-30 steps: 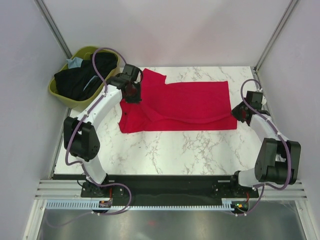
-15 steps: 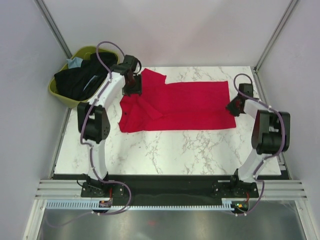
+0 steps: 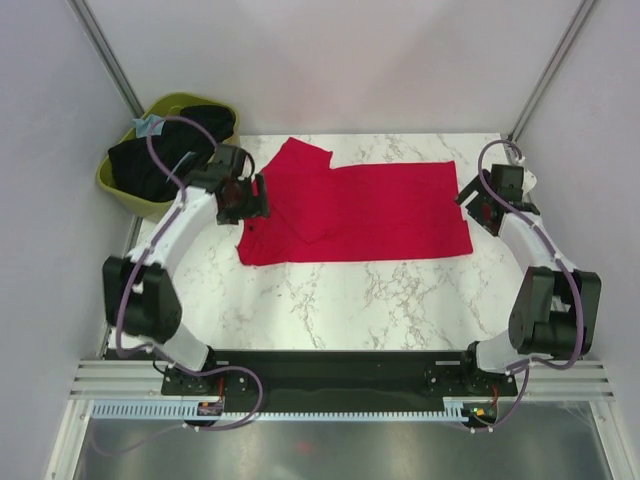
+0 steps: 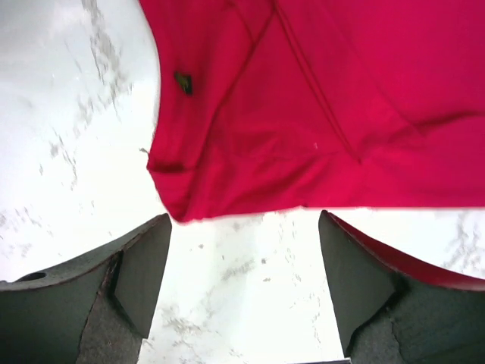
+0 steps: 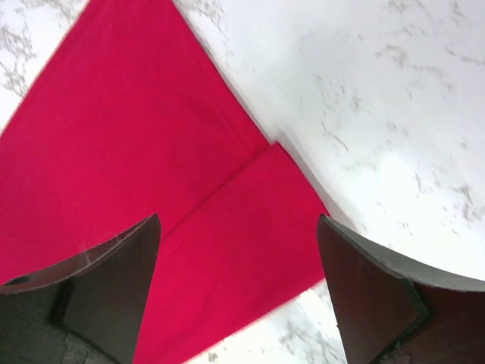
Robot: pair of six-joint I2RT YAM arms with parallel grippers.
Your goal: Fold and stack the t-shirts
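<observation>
A bright red t-shirt [image 3: 370, 210] lies folded lengthwise on the marble table [image 3: 350, 300], one sleeve sticking out at its far left. My left gripper [image 3: 255, 197] hovers at the shirt's left edge. In the left wrist view it [image 4: 244, 227] is open over bare marble, with the red cloth [image 4: 303, 106] just beyond its fingertips. My right gripper [image 3: 470, 195] hangs over the shirt's right end. Its wrist view shows it [image 5: 239, 227] open above the red shirt's corner [image 5: 136, 167], holding nothing. Black t-shirts [image 3: 150, 165] and a light blue one [image 3: 150, 126] lie in the basket.
The olive-green basket [image 3: 112, 182] stands off the table's far-left corner, beside the left arm. Grey walls and metal posts close in the back and both sides. White marble stretches between the shirt and the arm bases.
Both grippers have opened and let go of the red shirt. The left gripper has pulled back to the shirt's left edge, and the right one has shifted toward the far right corner.
</observation>
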